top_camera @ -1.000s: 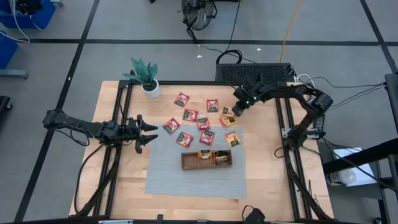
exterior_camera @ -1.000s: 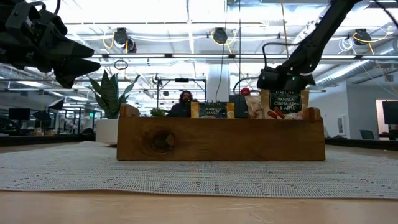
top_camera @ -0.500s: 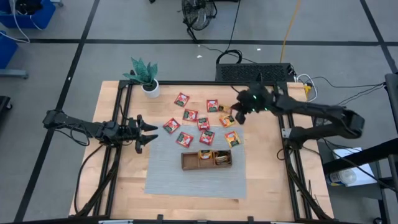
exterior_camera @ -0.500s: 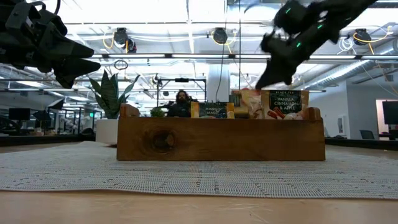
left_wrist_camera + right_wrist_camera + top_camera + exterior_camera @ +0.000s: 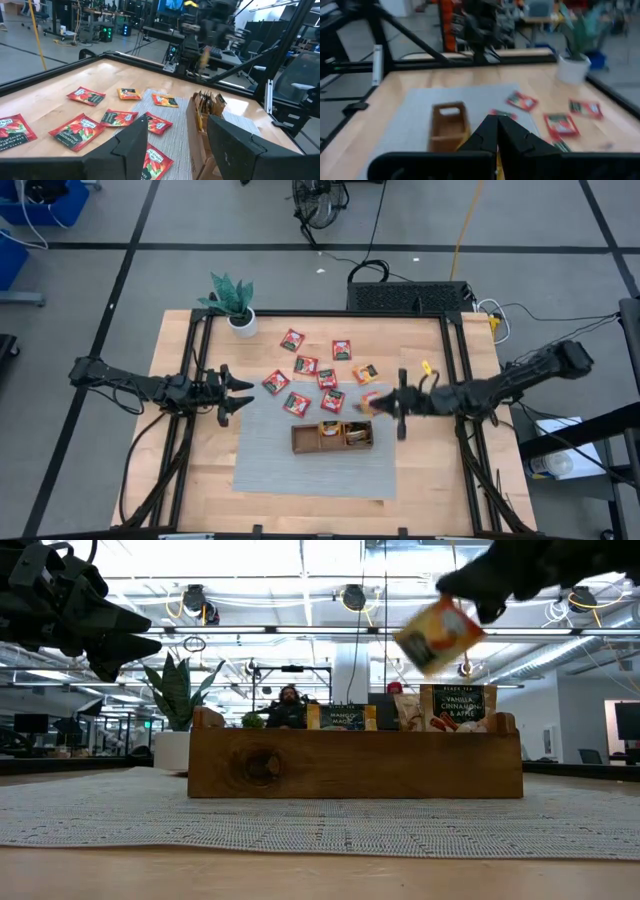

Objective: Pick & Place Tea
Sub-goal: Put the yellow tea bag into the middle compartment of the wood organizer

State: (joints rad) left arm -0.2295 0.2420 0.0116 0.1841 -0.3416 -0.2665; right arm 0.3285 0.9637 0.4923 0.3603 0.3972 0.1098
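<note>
Above the table, near the right end of the wooden tray (image 5: 333, 437), the right gripper (image 5: 392, 406) hangs in the air with its jaws closed on an orange-yellow tea sachet (image 5: 438, 633). From the low camera this sachet is tilted and sits higher than the tray's top edge, toward its right side. Inside the tray, several sachets stand upright, mostly in the middle and right compartments. The tray rests on a grey mat (image 5: 270, 465).

More red sachets (image 5: 307, 365) lie flat on the table and on the mat's far edge, behind the tray, and two other orange-yellow sachets lie among them on the right. The left gripper (image 5: 238, 394) waits over the left part of the table, apart from the sachets, with its jaws open and nothing between them. A small potted plant (image 5: 235, 303) stands at the far left corner of the table.
</note>
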